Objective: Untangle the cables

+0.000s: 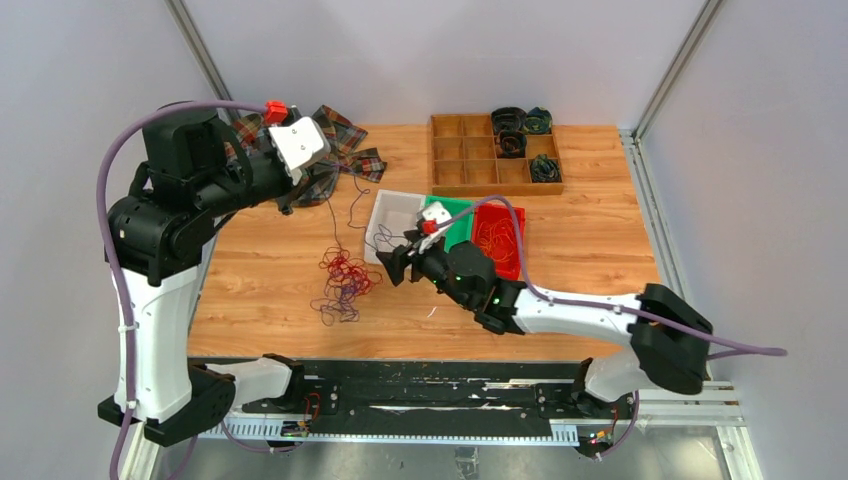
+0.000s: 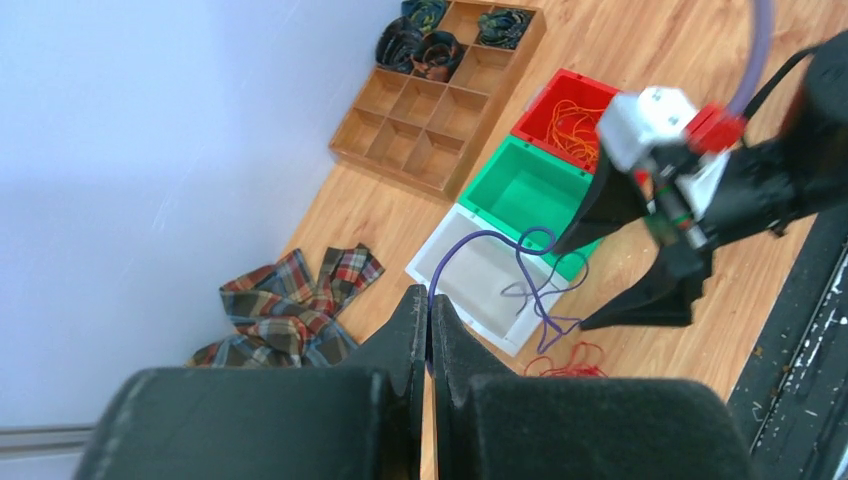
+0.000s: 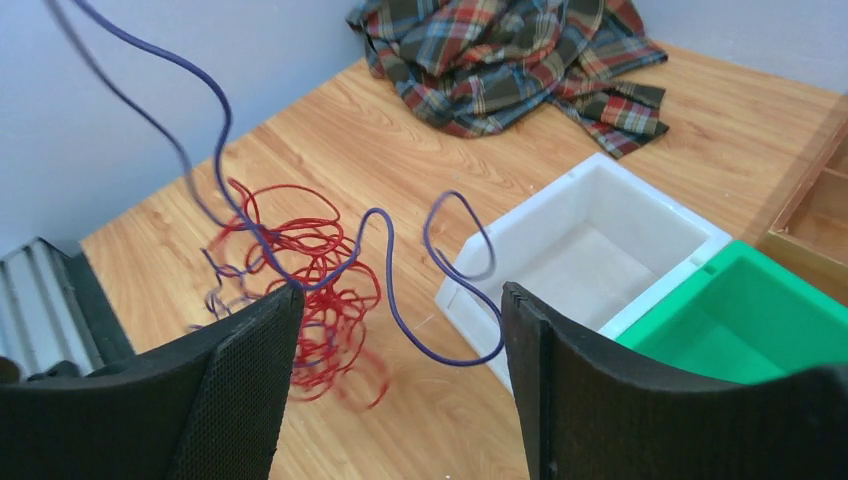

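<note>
The cables lie as a red and purple tangle on the wooden table, also in the right wrist view as red loops. One purple cable rises out of it, and my left gripper is shut on that strand, lifted at the left rear. The strand hangs in curls between the wide-apart fingers of my right gripper, which is open and holds nothing. That gripper hovers just right of the tangle, beside the white bin. Orange cables lie in the red bin.
A white bin, green bin and red bin stand side by side mid-table. A wooden divider tray holds dark rolled items at the back. A plaid cloth lies crumpled at the back left.
</note>
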